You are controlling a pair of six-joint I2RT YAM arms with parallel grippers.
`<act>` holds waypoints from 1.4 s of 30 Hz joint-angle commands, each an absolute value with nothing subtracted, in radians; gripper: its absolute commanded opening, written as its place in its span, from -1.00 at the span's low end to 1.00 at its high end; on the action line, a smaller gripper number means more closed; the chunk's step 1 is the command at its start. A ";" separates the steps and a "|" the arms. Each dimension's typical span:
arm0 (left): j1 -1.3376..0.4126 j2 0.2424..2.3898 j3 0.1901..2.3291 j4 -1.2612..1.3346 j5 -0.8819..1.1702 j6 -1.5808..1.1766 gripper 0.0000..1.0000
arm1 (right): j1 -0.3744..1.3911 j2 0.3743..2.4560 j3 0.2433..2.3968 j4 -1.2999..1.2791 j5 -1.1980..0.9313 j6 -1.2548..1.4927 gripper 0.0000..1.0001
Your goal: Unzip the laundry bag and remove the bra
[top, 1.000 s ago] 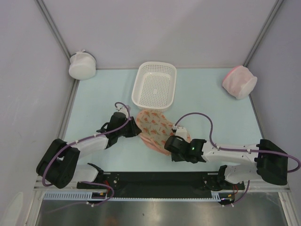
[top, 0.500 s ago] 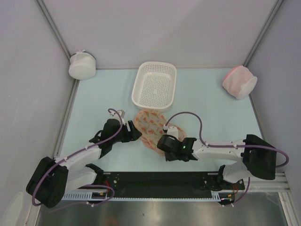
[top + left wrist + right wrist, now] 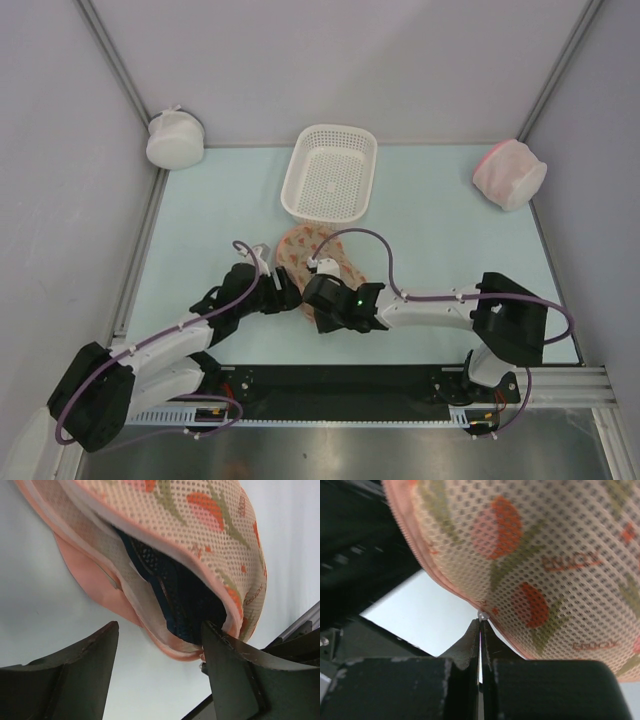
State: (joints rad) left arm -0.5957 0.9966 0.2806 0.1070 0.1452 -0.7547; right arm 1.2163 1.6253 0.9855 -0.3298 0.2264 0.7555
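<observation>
While the laundry bag [image 3: 300,245] lies near the middle of the pale table [image 3: 440,230], its mouth gapes toward 7 o'clock, unzipped along that edge, and the dark navy bra [image 3: 182,597] shows inside between the printed mesh top layer and the pink underside. At the bag's 7 o'clock the left gripper [image 3: 160,632] hovers with its jaws spread wide, one finger on each side of the opening and nothing between them. From 5 o'clock the right gripper [image 3: 480,622] reaches in, jaws clenched flat together on a small pale tab at the bag's pink edging. Just beyond the bag at 12 o'clock sits the white basket [image 3: 300,190]. A white mesh pouch [image 3: 175,140] rests in the 10 o'clock corner, a pink-and-white one [image 3: 508,172] at 2 o'clock.
</observation>
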 commanded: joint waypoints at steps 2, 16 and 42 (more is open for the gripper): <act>-0.607 0.945 0.239 0.135 0.172 -0.828 0.39 | 1.221 1.672 1.071 -0.230 0.192 0.698 -1.00; -0.617 0.671 0.134 -0.064 0.152 -0.928 0.09 | 1.223 1.718 1.100 -0.176 0.155 0.698 -1.00; -0.617 0.652 0.173 0.051 0.126 -0.963 0.08 | 1.230 1.709 1.091 -0.183 0.155 0.701 -1.00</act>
State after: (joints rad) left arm -0.6113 0.6117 0.1211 -0.0685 0.1383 -0.9531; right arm 1.2224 1.7100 1.0626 -0.2092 0.1482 0.7033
